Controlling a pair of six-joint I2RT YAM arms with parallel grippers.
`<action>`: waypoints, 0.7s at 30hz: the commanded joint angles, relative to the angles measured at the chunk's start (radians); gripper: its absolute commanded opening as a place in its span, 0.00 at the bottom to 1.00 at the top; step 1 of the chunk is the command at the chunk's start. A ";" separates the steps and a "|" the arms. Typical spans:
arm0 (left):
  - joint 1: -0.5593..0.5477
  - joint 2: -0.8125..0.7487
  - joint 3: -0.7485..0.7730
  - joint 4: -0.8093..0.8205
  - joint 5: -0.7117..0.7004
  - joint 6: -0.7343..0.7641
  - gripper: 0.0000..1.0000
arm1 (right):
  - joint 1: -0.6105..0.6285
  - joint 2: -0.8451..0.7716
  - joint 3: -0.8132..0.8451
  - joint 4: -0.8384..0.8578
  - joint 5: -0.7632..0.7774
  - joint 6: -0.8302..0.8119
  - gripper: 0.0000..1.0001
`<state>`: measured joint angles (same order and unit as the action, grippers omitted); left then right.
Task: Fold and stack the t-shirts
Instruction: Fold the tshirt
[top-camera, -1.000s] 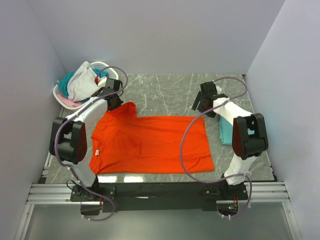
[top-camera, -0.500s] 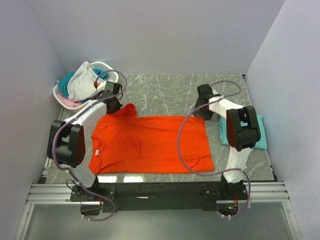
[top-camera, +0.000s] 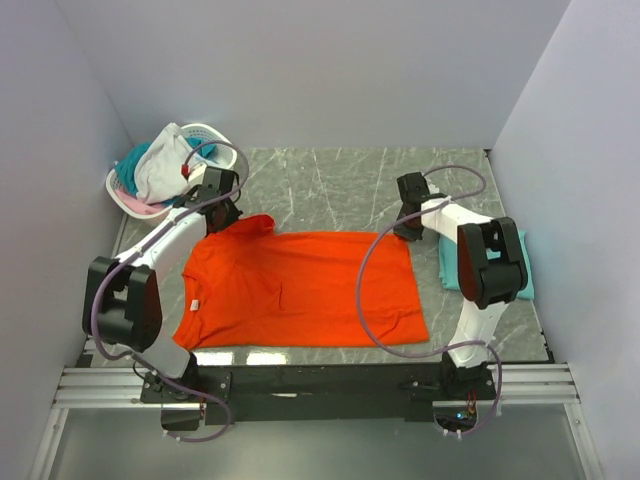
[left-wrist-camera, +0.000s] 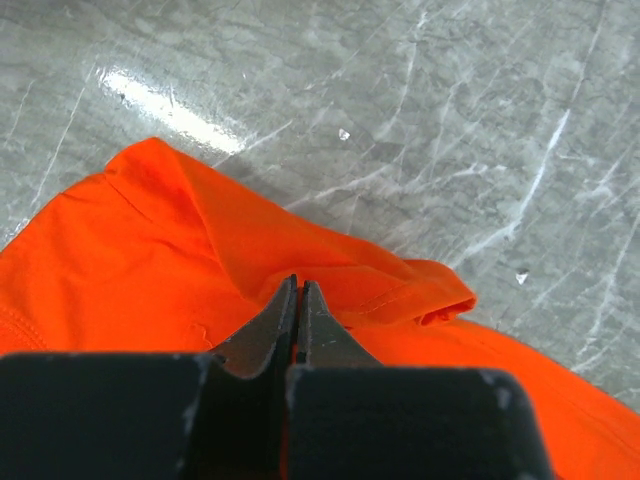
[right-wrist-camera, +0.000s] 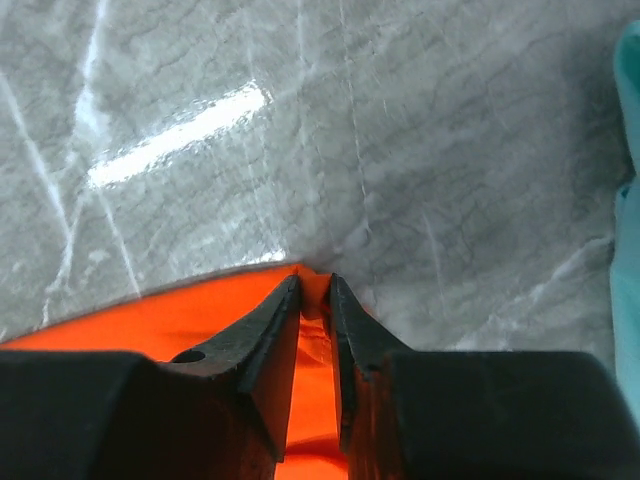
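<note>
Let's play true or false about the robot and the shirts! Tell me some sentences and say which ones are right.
1. The orange t-shirt lies spread out on the table. True.
2. The white basket sits in the far right corner. False: it is in the far left corner, with clothes piled in it.
3. The right jaws pinch a corner of the orange t-shirt. True.
4. The teal t-shirt lies on top of the orange one. False: it lies on the table beside it, on the right.
5. The left jaws are wide open. False: they are shut on the orange t-shirt, by its sleeve.
</note>
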<state>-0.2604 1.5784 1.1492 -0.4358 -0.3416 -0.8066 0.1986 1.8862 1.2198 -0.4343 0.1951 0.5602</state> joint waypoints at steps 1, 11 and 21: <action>-0.005 -0.066 -0.005 -0.015 0.012 -0.019 0.01 | 0.004 -0.105 -0.025 0.038 0.021 -0.008 0.26; -0.007 -0.195 -0.091 -0.069 0.033 -0.068 0.01 | 0.038 -0.375 -0.226 0.155 -0.017 -0.068 0.26; -0.008 -0.392 -0.210 -0.138 0.081 -0.131 0.01 | 0.058 -0.519 -0.296 0.131 -0.016 -0.079 0.26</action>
<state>-0.2634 1.2404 0.9665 -0.5400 -0.2913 -0.9043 0.2424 1.4322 0.9360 -0.3187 0.1711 0.4988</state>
